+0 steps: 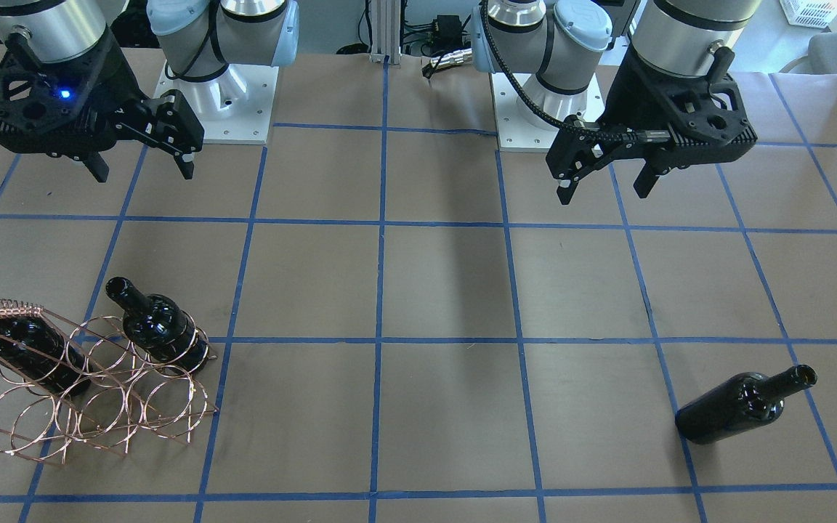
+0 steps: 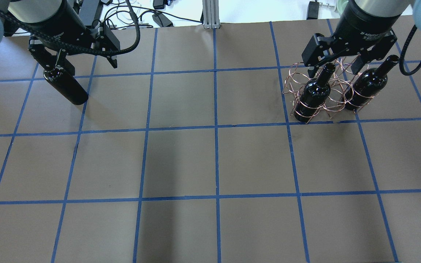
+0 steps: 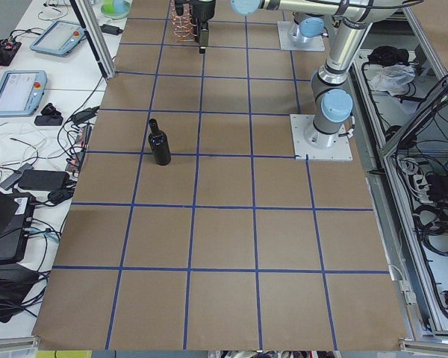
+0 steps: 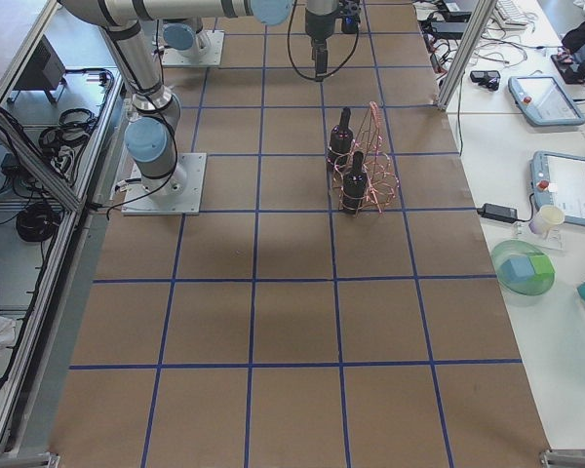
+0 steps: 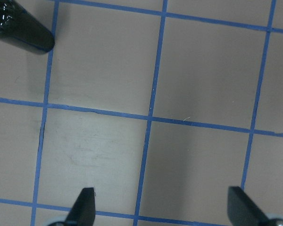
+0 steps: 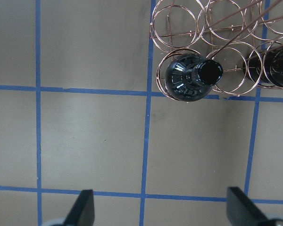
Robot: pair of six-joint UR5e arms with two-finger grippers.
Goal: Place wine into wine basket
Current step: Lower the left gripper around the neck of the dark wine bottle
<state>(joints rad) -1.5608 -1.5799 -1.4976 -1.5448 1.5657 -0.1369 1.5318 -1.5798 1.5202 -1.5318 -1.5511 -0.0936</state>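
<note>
One wine bottle (image 1: 745, 407) stands upright and loose on the table on my left side; it also shows in the overhead view (image 2: 66, 86) and at the top-left corner of the left wrist view (image 5: 19, 26). The copper wire wine basket (image 1: 99, 407) stands on my right side and holds two more bottles (image 2: 313, 95) (image 2: 365, 86) upright in its outer rings. The middle ring holds nothing. My left gripper (image 1: 604, 192) is open and empty, high above the table near the loose bottle. My right gripper (image 1: 142, 173) is open and empty high above the table beside the basket (image 6: 179, 23).
The table is brown paper with a blue tape grid (image 2: 216, 128). The arm bases (image 1: 215, 109) stand at the robot's edge. Cables and an aluminium post (image 2: 208, 14) lie at the far edge in the overhead view. Tablets and cables sit on side benches (image 3: 30, 82).
</note>
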